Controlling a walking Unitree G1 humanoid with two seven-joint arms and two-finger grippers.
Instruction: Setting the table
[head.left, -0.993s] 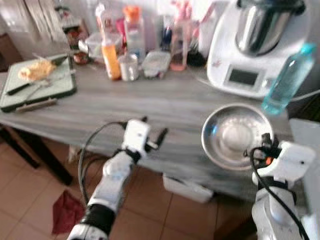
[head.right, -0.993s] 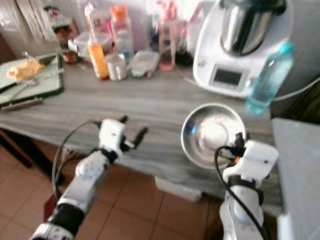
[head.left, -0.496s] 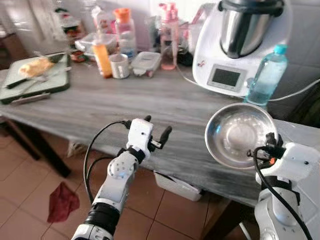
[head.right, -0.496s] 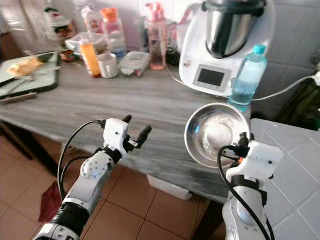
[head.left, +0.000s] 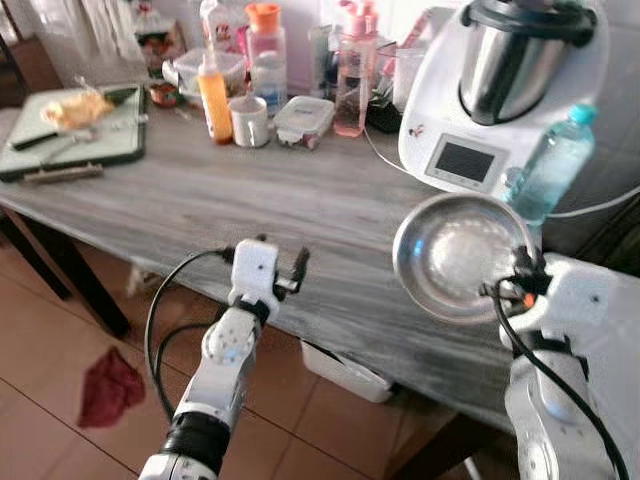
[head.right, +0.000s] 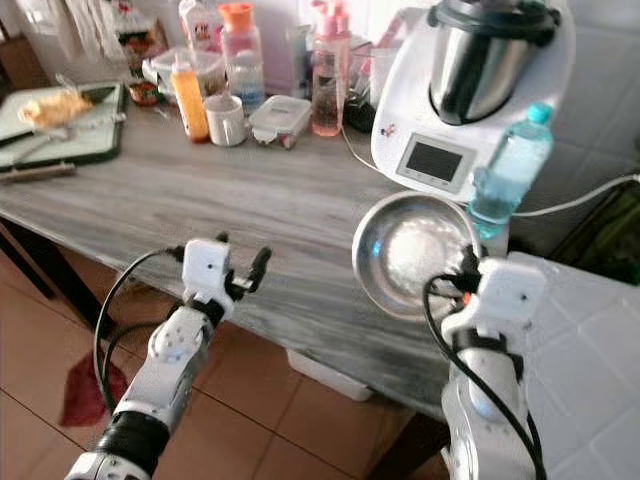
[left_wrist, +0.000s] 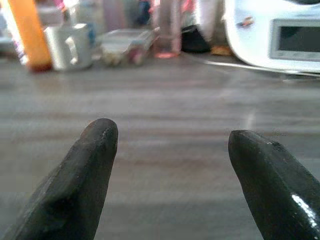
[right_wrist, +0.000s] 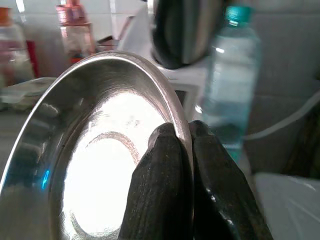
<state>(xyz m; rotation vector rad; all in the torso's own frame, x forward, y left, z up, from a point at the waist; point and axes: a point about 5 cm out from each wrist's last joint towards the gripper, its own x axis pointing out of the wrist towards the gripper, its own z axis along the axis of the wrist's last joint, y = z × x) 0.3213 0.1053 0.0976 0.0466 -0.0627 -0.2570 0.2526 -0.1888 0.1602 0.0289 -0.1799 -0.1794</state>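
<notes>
A shiny steel bowl (head.left: 455, 255) is tilted on edge above the near right part of the grey wooden table (head.left: 310, 215). My right gripper (head.left: 515, 275) is shut on the bowl's rim; in the right wrist view its two black fingers (right_wrist: 167, 185) pinch that rim (right_wrist: 176, 107). My left gripper (head.left: 283, 262) hovers open over the table's near edge. Its fingers (left_wrist: 90, 165) stand wide apart with nothing between them.
At the back right stand a white kitchen machine (head.left: 505, 95) and a blue water bottle (head.left: 552, 165). Bottles, a mug (head.left: 248, 120) and a lidded box (head.left: 304, 118) crowd the back. A green cutting board (head.left: 75, 135) with food lies far left. A red cloth (head.left: 108, 385) lies on the floor.
The camera has shifted. My right gripper has carried the bowl slightly left and up. My left gripper has drawn back a little toward the table's near edge.
</notes>
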